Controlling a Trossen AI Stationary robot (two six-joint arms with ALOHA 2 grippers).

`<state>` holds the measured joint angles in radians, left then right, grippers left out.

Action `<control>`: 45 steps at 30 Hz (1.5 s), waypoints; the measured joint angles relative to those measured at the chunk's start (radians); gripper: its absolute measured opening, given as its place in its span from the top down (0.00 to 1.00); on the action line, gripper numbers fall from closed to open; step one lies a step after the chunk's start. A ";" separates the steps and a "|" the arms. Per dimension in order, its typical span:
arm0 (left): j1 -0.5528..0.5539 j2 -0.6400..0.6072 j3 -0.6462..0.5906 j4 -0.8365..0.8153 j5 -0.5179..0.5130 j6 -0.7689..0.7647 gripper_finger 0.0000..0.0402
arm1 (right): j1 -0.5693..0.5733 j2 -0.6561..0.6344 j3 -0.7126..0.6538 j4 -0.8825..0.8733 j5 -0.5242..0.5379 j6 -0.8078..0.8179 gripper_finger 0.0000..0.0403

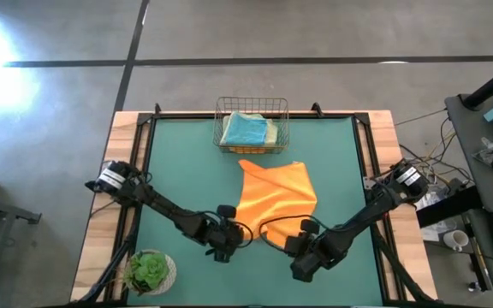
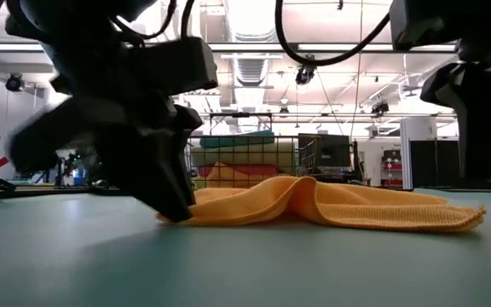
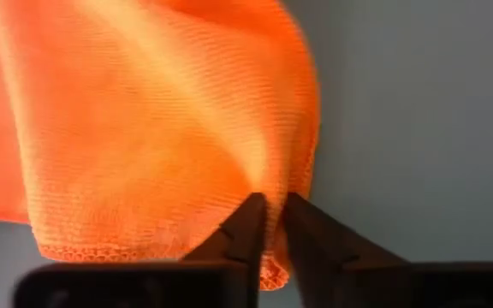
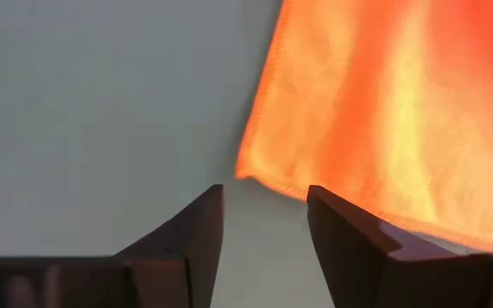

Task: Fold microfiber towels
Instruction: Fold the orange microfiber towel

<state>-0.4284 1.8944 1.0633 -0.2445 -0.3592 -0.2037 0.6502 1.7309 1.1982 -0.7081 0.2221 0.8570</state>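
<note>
With the left claw (image 3: 268,224) clenched on the orange towel (image 1: 274,195) at its 7 o'clock corner, the released right claw (image 4: 264,224) should pinch the 5 o'clock corner squarely before lifting.

Orange towel (image 3: 144,128): in my left wrist view it runs off the picture's edge on two sides; my fingers (image 3: 246,235) cover the hem they pinch. In my right wrist view the same towel (image 4: 400,111) is cut off too, only one corner whole.

Basket (image 1: 252,125) beyond the orange towel: the cloths stacked in it overlap; their count I cannot tell.

My left gripper (image 2: 173,205), low view: blurred, fingertips indistinct against the towel's edge.
</note>
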 joint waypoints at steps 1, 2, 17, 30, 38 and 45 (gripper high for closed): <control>0.003 0.000 -0.001 0.001 -0.010 0.000 0.94 | 0.000 0.000 -0.004 0.005 0.017 0.000 0.61; 0.006 0.000 -0.001 0.000 -0.017 0.000 0.97 | 0.000 0.000 -0.008 0.013 0.032 -0.002 0.61; 0.005 0.001 -0.001 0.000 -0.018 0.000 0.99 | -0.043 0.003 -0.157 0.232 0.051 -0.061 0.62; 0.005 0.000 -0.003 0.002 -0.012 0.001 1.00 | -0.109 -0.001 -0.204 0.307 0.002 -0.043 0.80; 0.004 -0.049 -0.002 -0.034 0.030 0.001 1.00 | -0.101 -0.008 -0.191 0.302 -0.014 -0.013 0.97; 0.004 -0.116 0.031 -0.146 0.185 0.000 1.00 | -0.070 -0.033 -0.082 0.166 0.000 0.005 0.98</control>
<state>-0.4248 1.7784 1.0946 -0.3906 -0.1741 -0.2033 0.5806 1.6978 1.1162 -0.5426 0.2222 0.8615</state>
